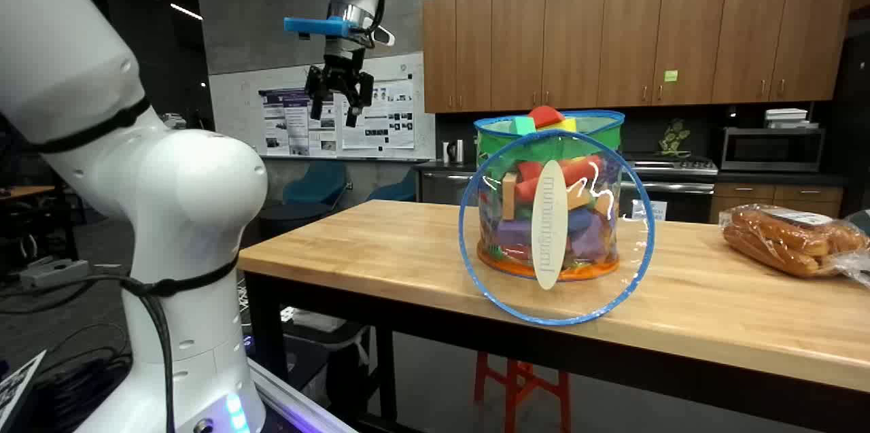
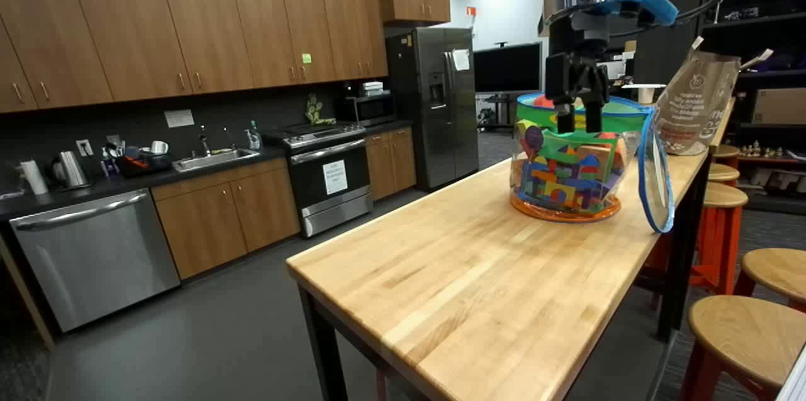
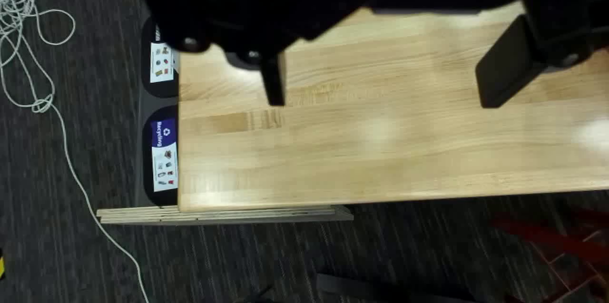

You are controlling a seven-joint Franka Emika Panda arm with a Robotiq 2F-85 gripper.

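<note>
White robot arm (image 1: pixel 197 181) stands closest to the camera, in the left part of an exterior view, a blue-white light (image 1: pixel 236 412) glowing at its base. Blue bracket (image 1: pixel 316 26) near its far end; below it the black end effector (image 1: pixel 334 115), pointing down, raised over the worktop (image 1: pixel 380 236). State: spread; fingers (image 3: pixel 504 67) well apart, wood of the worktop seen between them in the wrist view.

Nearest item on the worktop: a container (image 1: pixel 615 136), round and clear-walled, with blue rim, green upper band and orange base. It stands upright. An exterior view has it lower than the end effector and off to the side, the two apart. Contents: coloured blocks (image 1: pixel 546 117), heaped to the top; red, green and yellow ones show above the rim. Just beside the container stands a clear lid (image 1: pixel 650 226), on edge, blue-bordered, bearing a cream oval label (image 1: pixel 549 226) that reads Imaginarium.

Also on the worktop: plastic-wrapped bread (image 1: pixel 792 239), well apart from the container, and a brown paper bag (image 2: pixel 696 99) beyond the lid. Round-topped stools (image 2: pixel 740 332) stand along one side. Wrist view: labelled recycling bin (image 3: pixel 162 155) just past the end of the worktop; knotted white cord (image 3: pixel 43 104) lying on the floor (image 3: pixel 95 79). Background: wooden cupboards (image 1: pixel 605 45), a microwave (image 1: pixel 773 149), an oven (image 2: pixel 310 179).
</note>
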